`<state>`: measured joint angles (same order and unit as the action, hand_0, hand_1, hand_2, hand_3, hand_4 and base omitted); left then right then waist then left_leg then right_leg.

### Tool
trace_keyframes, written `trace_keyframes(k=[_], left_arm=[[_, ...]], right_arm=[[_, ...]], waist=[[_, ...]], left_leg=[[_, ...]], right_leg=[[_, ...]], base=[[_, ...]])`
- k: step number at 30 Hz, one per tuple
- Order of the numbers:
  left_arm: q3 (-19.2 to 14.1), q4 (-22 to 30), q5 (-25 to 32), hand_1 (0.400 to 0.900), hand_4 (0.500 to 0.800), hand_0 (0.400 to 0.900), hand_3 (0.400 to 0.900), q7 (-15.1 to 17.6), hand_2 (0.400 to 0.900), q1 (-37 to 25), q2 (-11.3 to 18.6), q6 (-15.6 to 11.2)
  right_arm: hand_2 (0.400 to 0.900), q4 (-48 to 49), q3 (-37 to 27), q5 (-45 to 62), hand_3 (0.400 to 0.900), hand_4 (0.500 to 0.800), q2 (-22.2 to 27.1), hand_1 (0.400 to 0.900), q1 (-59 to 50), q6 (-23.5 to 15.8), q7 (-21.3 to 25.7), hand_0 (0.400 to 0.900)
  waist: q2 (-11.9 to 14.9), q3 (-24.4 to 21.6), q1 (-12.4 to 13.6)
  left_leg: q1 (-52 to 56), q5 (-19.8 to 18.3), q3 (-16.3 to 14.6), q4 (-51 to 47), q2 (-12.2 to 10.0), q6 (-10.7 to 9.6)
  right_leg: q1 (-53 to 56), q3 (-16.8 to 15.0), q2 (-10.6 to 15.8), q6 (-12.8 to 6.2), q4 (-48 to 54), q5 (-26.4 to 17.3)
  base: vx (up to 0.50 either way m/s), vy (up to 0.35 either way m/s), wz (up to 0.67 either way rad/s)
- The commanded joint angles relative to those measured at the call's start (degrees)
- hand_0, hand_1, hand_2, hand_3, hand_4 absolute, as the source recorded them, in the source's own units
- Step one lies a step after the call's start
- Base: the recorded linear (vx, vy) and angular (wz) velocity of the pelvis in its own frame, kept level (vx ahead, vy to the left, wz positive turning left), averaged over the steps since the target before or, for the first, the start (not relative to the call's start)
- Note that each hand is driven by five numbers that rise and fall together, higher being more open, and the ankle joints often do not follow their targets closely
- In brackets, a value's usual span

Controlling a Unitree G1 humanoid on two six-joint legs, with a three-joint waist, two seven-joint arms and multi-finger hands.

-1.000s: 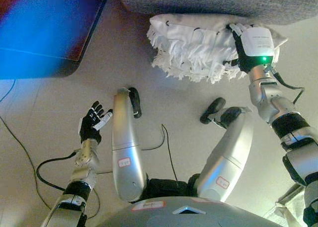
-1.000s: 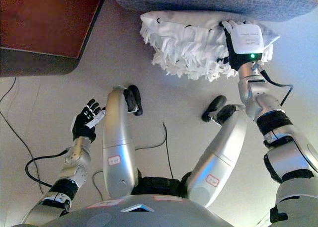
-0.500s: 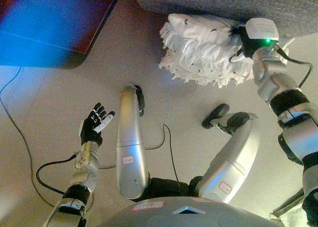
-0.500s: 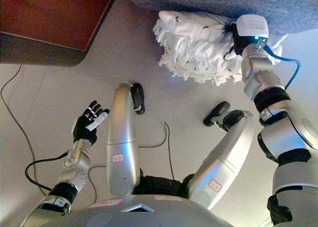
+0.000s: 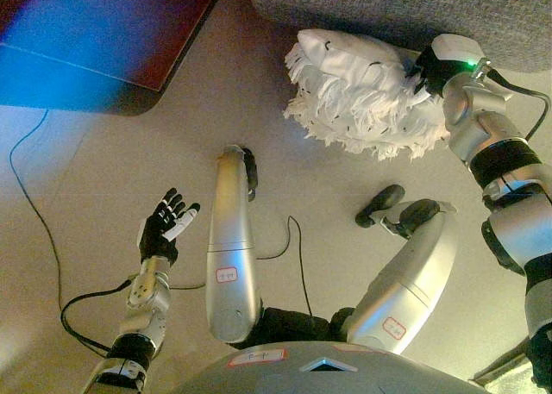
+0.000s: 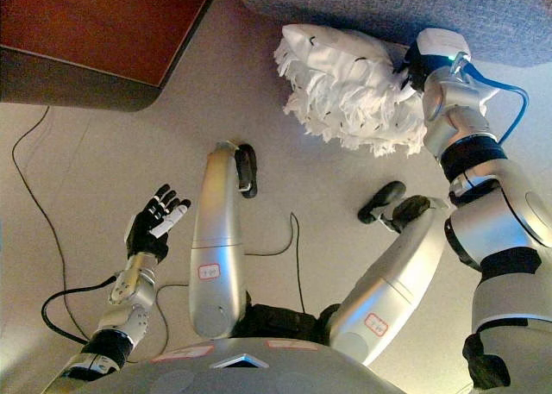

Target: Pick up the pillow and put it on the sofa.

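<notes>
Pillow (image 5: 358,92): white and shaggy with fringed edges, pressed right up against the front of the sofa, its top edge touching the grey fabric, the fringe hanging toward the floor.
Sofa (image 5: 379,6): grey woven upholstery; the pillow sits at its lower front edge, not up on the seat.
Right hand (image 5: 429,69): at the pillow's right end, dug into the fringe, and it looks clamped on the cloth, though the fingers are mostly buried.
Left hand (image 5: 164,228): well away from the pillow, down to its left, over the bare floor (image 5: 103,170), fingers spread and holding nothing.
Table (image 6: 95,32): dark reddish wood, left of the pillow, well apart from it.
</notes>
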<state>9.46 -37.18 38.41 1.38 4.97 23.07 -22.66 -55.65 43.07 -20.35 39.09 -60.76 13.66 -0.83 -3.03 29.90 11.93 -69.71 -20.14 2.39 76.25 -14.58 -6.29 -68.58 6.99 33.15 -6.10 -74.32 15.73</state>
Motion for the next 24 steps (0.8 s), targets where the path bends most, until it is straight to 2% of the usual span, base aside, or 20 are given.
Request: trace_keyframes(k=[1,6,13,18,24], left_arm=[[1.39,1.52,0.07,0.9,0.8,0.9,0.9,0.58,0.9,3.35,1.5,-4.47],[1.04,1.46,0.13,0.9,0.8,0.9,0.9,0.98,0.9,3.28,1.0,-4.98],[1.27,2.18,-1.31,0.9,0.8,0.9,0.9,2.67,0.9,1.8,-0.08,-4.73],[1.59,2.7,-3.05,0.9,0.8,0.9,0.9,3.77,0.9,-0.27,-0.19,-3.2],[1.56,2.67,-6.81,0.9,0.8,0.9,0.9,5.33,0.9,-5.11,0.59,1.71]], right_arm=[[0.4,-1.45,-3.32,4.83,0.4,0.5,0.99,0.4,-2.22,-0.07,1.1,0.4],[0.4,2.07,-6.1,9.72,0.4,0.5,1.3,0.4,-0.39,-1.38,2.32,0.4],[0.4,10.95,-9.66,10.96,0.4,0.5,3.41,0.4,3.47,-3.13,6.66,0.4],[0.4,17.43,-12.55,9.12,0.4,0.5,4.54,0.4,6.97,-4.16,9.41,0.4],[0.4,25.89,-16.5,5.12,0.4,0.5,5.72,0.4,12.38,-5.93,11.27,0.4]], waist=[[-3.09,-0.11,2.28],[-2.74,-0.11,1.74],[-1.43,-0.11,0.24],[-0.22,-0.11,-0.82],[2.38,-0.47,-1.79]], left_leg=[[3.35,-2.56,1.17,0.11,-1.98,0.65],[5.84,-1.53,-0.01,-3.04,-2.27,0.42],[15.44,3.27,-3.57,-17.15,-2.47,-0.64],[24.3,6.9,-5.31,-28.09,-1.67,-1.27],[37.74,11.11,-7.62,-41.98,-0.25,-0.9]], right_leg=[[0.7,0.03,-1.17,-0.47,3.1,-1.42],[3.25,0.9,-1.99,-0.71,5.81,-2.45],[13.13,4.2,-3.6,-1.26,18.74,-7.21],[22.12,5.87,-3.93,-2.25,28.99,-10.42],[35.75,9.98,-3.42,-5.04,43.26,-15.53]], base=[[-0.02,0.013,-0.04],[-0.02,0.019,-0.06],[-0.02,0.006,-0.08],[-0.01,0.014,-0.07],[0.0,-0.011,-0.11]])
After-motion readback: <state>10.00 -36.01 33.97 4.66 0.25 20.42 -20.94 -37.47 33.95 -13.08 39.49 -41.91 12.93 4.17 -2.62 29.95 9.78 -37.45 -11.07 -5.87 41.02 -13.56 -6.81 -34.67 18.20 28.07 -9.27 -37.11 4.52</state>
